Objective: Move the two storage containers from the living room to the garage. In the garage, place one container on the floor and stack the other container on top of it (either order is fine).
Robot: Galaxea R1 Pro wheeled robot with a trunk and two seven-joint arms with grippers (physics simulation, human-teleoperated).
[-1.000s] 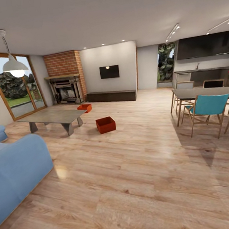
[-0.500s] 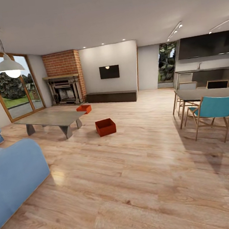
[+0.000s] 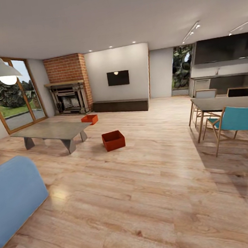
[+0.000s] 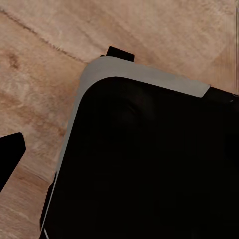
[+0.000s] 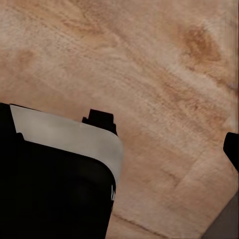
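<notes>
Orange-red, thin-walled, lidless: near bin (image 3: 113,140) on the wood-plank floor (image 3: 147,183) of the living room, well ahead and slightly left of centre in the head view, just beside the right end of the low table (image 3: 51,130). Far bin (image 3: 89,119) beyond it, between table and brick fireplace (image 3: 68,84), toward the dark low cabinet (image 3: 120,104). Both upright, open side up, apart from each other. Long axis of the near bin roughly across the view, turned a little. Neither arm clearly nearer at this range; near bin judged the first pickup, straight drive ahead with a slight left bias. Blue sofa (image 3: 14,193) close on the left, dining table (image 3: 230,102) and teal chair (image 3: 238,119) on the right, open floor between. Wrist views: glossy black base shell with grey trim (image 4: 144,164) over matte plank grain (image 5: 149,74). Finger spacing of either gripper: cannot tell. Garage stage not yet begun.
</notes>
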